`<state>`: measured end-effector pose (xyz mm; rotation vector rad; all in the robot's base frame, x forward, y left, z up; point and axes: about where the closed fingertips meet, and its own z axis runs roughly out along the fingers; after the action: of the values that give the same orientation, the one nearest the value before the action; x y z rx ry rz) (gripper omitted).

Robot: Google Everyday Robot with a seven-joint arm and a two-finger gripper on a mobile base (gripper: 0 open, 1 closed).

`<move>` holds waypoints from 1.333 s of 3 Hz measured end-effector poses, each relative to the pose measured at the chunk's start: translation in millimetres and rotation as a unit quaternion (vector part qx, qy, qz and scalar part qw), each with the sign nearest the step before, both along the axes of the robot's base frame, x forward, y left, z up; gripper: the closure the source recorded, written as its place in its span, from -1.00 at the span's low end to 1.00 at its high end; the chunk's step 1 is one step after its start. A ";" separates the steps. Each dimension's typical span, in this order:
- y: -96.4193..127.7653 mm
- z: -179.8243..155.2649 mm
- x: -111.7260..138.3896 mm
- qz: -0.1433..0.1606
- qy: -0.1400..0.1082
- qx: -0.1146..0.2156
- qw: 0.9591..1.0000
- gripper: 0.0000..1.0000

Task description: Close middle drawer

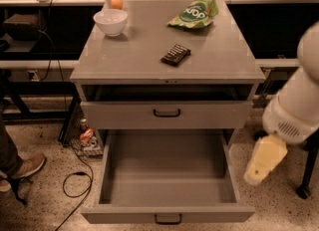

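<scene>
The middle drawer (167,175) is pulled far out of the grey cabinet, its deep grey tray empty, with a small black handle (168,219) centred on its low front. Above it the top drawer (167,113) stands slightly out. The lowest drawer is hidden under the open one. My gripper (255,176), cream-coloured on a white arm (299,105), hangs just outside the open drawer's right wall, near its front corner, apart from it.
On the cabinet top (134,56) are a white bowl (110,22), an orange (116,2), a green snack bag (194,13) and a dark bar (176,54). A person's shoe (22,168), a cable (75,185) and bottles (87,136) lie left; a stand foot (304,191) is right.
</scene>
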<state>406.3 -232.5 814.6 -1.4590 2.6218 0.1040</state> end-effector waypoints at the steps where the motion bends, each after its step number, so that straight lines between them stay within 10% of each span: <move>1: 6.1 -114.5 -59.4 -0.053 0.111 0.007 0.992 -1.00; 3: 0.7 -152.2 -58.2 -0.068 0.139 0.026 0.988 -1.00; 4: -16.8 -223.3 -69.5 -0.119 0.180 0.049 0.975 -0.65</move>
<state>336.7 -249.3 591.3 -1.1771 3.0025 0.5074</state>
